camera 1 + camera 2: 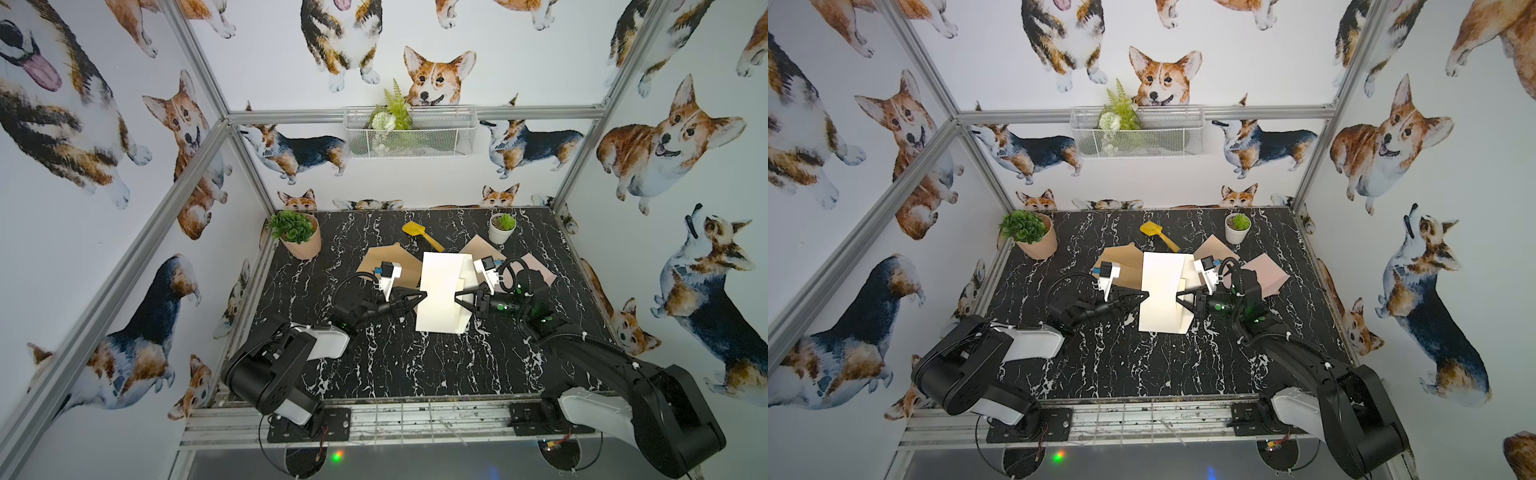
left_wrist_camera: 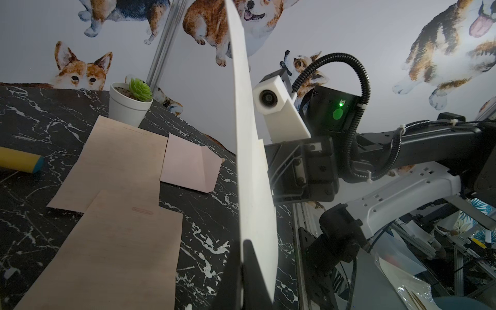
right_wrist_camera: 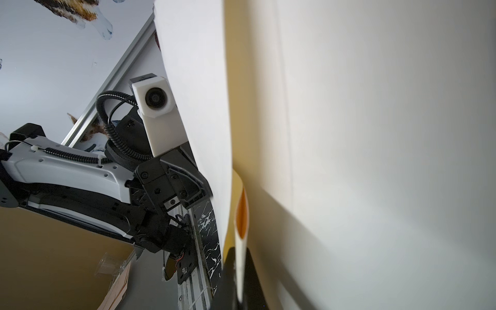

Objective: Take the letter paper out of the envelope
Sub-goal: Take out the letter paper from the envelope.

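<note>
envelope held aloft, left gripper clamped on one edge as anchor; right gripper closed on what seems the letter, ready for extraction.

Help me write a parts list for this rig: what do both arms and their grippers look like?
The left arm and right arm pair bulky black joints with white shell links. The left gripper and right gripper are black and taper to points. Each wrist carries a white camera block; black ribbed cable loops nearby, beside green lights on the right arm.
</note>
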`<state>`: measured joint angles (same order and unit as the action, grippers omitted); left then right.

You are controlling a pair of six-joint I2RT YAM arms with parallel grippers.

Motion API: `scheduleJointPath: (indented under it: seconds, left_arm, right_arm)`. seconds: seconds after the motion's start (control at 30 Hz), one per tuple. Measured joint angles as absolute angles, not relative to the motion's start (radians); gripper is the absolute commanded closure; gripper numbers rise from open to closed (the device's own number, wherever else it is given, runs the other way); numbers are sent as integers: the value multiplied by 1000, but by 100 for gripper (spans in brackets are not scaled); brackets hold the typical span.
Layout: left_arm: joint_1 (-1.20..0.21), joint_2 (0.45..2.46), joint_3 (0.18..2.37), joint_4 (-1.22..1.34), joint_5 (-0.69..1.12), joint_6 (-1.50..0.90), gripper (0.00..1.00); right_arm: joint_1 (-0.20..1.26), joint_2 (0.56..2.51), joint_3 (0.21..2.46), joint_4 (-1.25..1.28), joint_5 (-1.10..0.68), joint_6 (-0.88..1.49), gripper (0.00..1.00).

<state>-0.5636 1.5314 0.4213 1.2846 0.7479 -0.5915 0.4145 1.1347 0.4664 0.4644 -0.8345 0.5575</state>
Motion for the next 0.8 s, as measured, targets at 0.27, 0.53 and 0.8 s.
scheduleJointPath:
  seconds: [0.27, 0.53, 0.8]
  left_arm:
    - [-555, 1530, 420, 1301, 679, -591, 90]
    - [-554, 1517, 420, 1302, 667, -587, 100]
    - [-552, 1493, 418, 1282, 657, -575, 100]
  right_arm:
    - [408, 1131, 457, 422, -786, 562, 100]
    - [408, 1087, 441, 399, -760, 575, 100]
    - [405, 1049, 434, 382, -734, 573, 100]
